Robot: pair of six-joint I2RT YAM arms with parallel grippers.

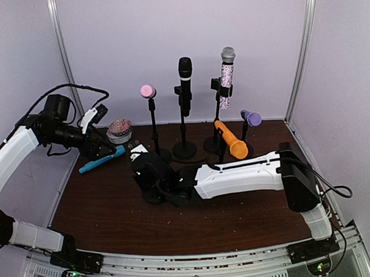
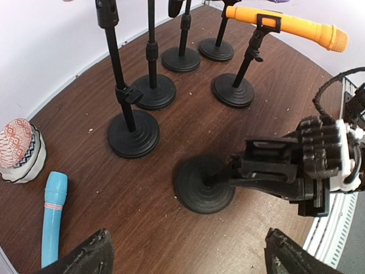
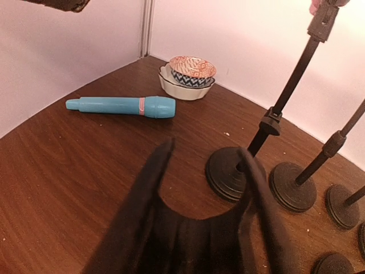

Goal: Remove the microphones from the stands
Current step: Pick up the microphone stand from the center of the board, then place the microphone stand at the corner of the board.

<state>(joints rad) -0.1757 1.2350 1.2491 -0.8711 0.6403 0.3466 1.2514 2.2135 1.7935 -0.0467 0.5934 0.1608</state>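
Note:
A blue microphone (image 1: 103, 159) lies flat on the table at the left, off any stand; it also shows in the left wrist view (image 2: 54, 214) and the right wrist view (image 3: 122, 105). My left gripper (image 1: 104, 147) hovers well above the table, open and empty (image 2: 185, 257). My right gripper (image 1: 165, 187) reaches across the table and is shut on the stem of a short black stand (image 2: 204, 184). That stand's base rests on the table. Its empty U-shaped clip (image 3: 199, 228) fills the right wrist foreground and hides my fingers there.
Five more stands stand behind: a pink-headed microphone (image 1: 147, 91), a black one (image 1: 185, 77), a glittery one (image 1: 226, 75), an orange one (image 1: 231, 139) and a purple one (image 1: 251, 117). Stacked patterned bowls (image 1: 119, 130) sit at the back left by the wall.

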